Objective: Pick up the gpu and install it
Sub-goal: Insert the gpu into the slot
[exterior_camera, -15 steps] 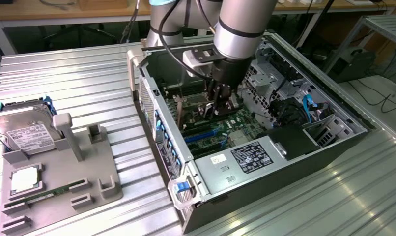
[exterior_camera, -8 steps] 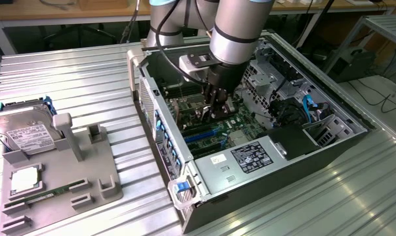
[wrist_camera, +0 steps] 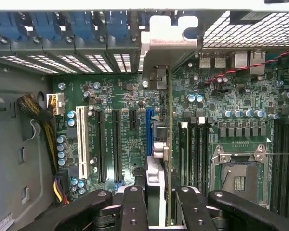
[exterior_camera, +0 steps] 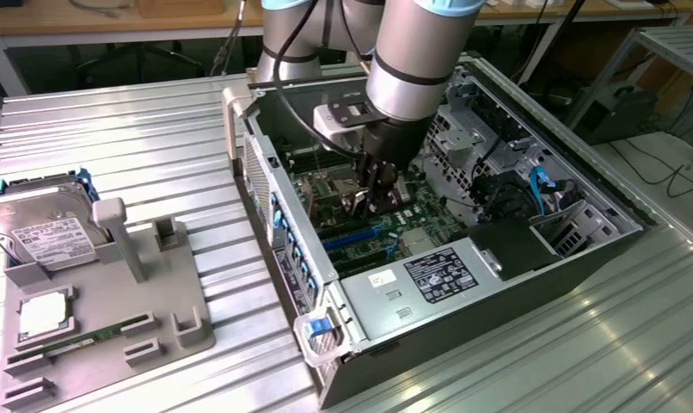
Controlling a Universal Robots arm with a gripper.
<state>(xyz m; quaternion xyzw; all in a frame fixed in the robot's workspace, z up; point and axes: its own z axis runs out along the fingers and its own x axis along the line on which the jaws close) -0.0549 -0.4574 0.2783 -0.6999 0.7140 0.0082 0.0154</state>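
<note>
the gripper [wrist_camera: 159, 207] was clenched on the gpu [wrist_camera: 155, 175], held edge-on just over what looked like the blue slot [wrist_camera: 149, 130]; it wanted keeping square, bracket [wrist_camera: 160, 45] tight against the case wall [wrist_camera: 86, 45]

Printed text on the power supply and hard drive labels.

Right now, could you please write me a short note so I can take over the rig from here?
Gripper: jaws closed on the gpu, down inside the open case.
Gpu: held edge-on over the motherboard, running along the blue slot, with its bracket at the case's rear openings.
Done: gpu picked up and brought into the case.
Left: seating it. I cannot tell whether it is in the slot yet.
</note>
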